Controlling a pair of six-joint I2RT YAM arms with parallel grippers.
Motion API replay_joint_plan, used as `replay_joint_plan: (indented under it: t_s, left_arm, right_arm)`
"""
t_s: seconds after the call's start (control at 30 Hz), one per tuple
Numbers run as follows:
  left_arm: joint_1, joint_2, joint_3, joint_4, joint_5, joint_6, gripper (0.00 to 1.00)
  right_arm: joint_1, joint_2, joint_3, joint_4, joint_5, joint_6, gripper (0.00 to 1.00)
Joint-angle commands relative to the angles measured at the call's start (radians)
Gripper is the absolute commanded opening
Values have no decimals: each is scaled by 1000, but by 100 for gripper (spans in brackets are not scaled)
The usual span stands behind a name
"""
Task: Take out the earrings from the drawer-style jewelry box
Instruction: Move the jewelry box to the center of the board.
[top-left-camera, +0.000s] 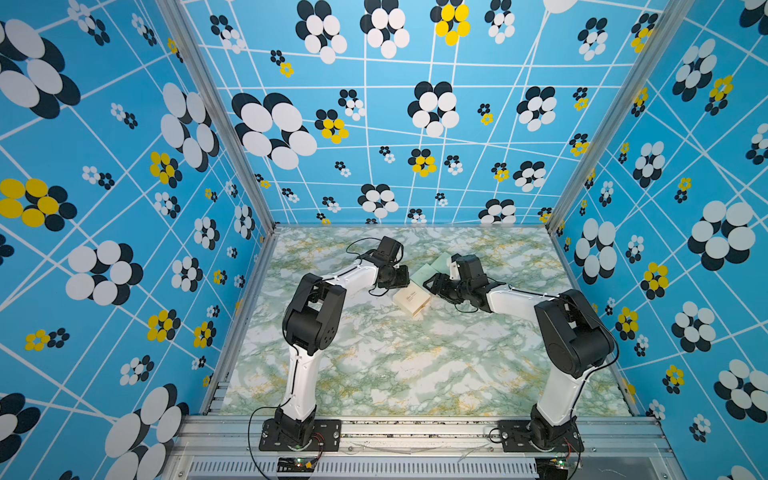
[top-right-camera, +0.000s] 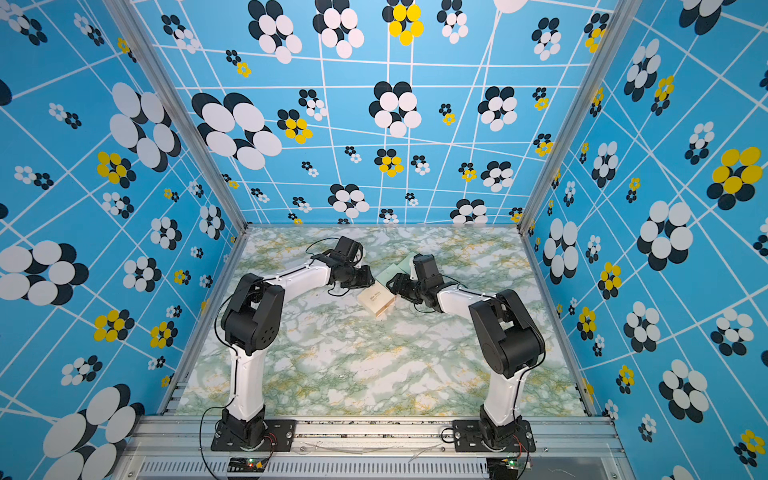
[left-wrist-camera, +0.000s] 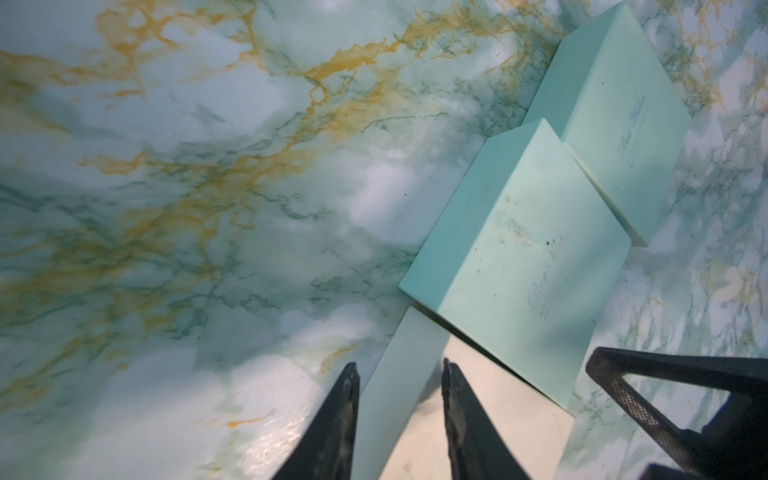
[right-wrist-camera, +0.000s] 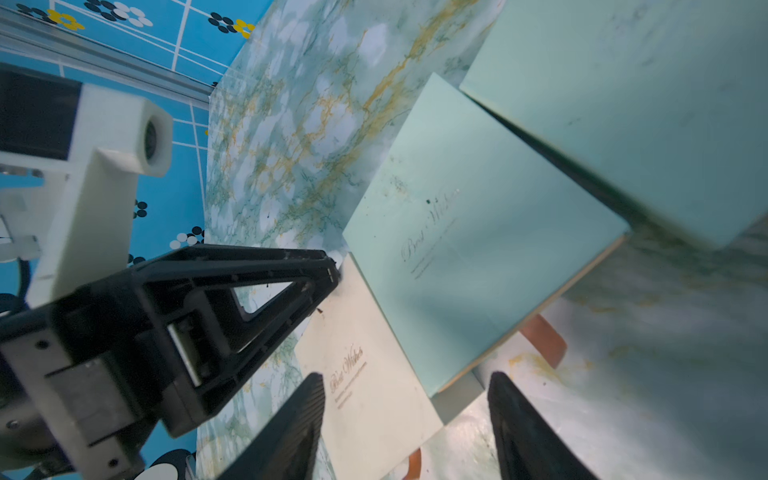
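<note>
Nearest on the table (top-left-camera: 374, 365), the left end effector (left-wrist-camera: 399, 365) straddles a corner of the cream box (top-left-camera: 411, 300), half-open, grip unclear. The right end effector (right-wrist-camera: 406, 375) gapes empty. Behind lie a mint box (top-left-camera: 423, 274) and a farther mint box (top-left-camera: 440, 262). No earrings show, so they are likely inside a drawer. They should be tiny, light and slippery, so pull the brown tab (right-wrist-camera: 544, 340) first.

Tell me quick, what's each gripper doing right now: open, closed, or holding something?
Left gripper: jaws apart astride the cream box edge; grip cannot be told.
Right gripper: open, holding nothing.

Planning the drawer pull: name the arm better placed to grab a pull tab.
Right, probably. The right gripper, open, points at the cream box's corner and brown tab, close ahead; the left gripper straddles the cream box's corner, no tab in its view.
</note>
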Motion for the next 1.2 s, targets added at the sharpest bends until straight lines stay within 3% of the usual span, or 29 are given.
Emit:
replay_joint_plan:
  t_s: [0.0, 0.6, 1.17]
  left_arm:
    - [-6, -9, -29, 7, 16, 5, 37]
    - [-40, -40, -120, 14, -24, -12, 37]
    - [-91, -249, -431, 88, -91, -129, 36]
  right_arm:
    - [5, 24, 26, 15, -25, -14, 65]
    - [23, 67, -4, 105, -68, 27, 62]
    - [97, -5, -93, 93, -70, 73, 56]
